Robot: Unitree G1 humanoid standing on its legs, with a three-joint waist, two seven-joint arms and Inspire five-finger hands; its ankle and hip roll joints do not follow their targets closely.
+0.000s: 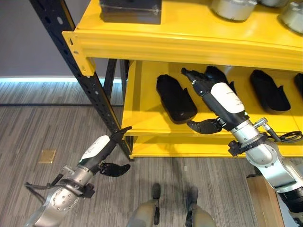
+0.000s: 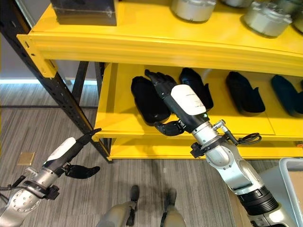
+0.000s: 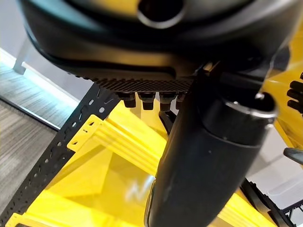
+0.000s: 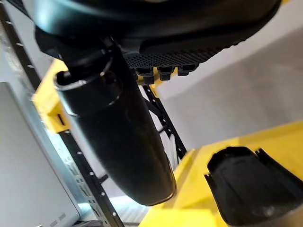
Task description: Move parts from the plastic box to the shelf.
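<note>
Reaching into the lower level of the yellow shelf (image 1: 142, 124), the right robot hand (image 1: 204, 84) is released, with fingers extended and thumb spread, grasping nothing, and sits between two of the black parts (image 1: 175, 98) that lie in a row on that level. The left robot hand (image 1: 110, 146) hangs low over the floor (image 1: 42, 118) near the black shelf upright (image 1: 87, 80), fingers straight and holding nothing. Grey metal parts (image 2: 191, 8) and a dark box (image 2: 84, 12) rest on the upper level, and a corner of the plastic box (image 2: 291, 189) shows at lower right.
</note>
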